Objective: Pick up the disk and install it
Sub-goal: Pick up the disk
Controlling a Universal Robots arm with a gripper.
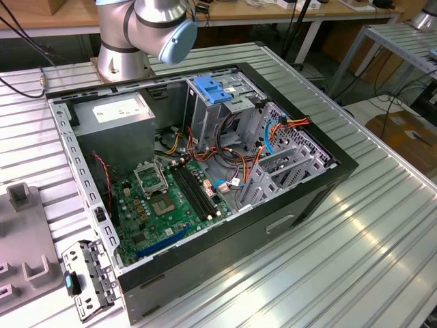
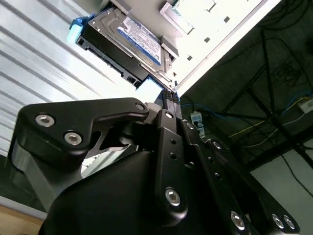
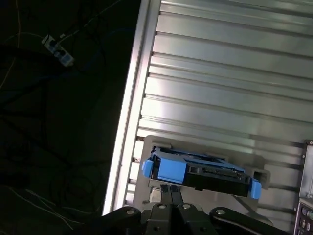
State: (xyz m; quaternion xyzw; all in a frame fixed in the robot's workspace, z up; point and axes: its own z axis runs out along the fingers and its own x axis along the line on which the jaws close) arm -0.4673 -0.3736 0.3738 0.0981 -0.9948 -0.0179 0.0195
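The disk (image 3: 200, 171) is a flat silver drive with blue side rails, lying on a grey holder (image 3: 146, 161) on the ribbed metal table near its edge. In the second wrist view its white and blue label (image 2: 139, 36) faces up. My gripper (image 3: 171, 190) is shut, its two black fingers pressed together, and their tips point toward the disk's near blue rail. I cannot tell whether they touch it. In the second wrist view the gripper (image 2: 168, 98) points at the same end of the disk. The exterior view has the arm's base and elbow (image 1: 147, 27) behind the open computer case (image 1: 225, 239).
Inside the case are a green motherboard (image 1: 171, 198), a grey power-supply box (image 1: 113, 113), a tall metal cage with a blue latch (image 1: 215, 92) and loose coloured cables (image 1: 273, 130). Grey fixtures (image 1: 27, 232) stand on the table at the exterior view's left. The table edge (image 3: 129, 98) drops off beside the disk.
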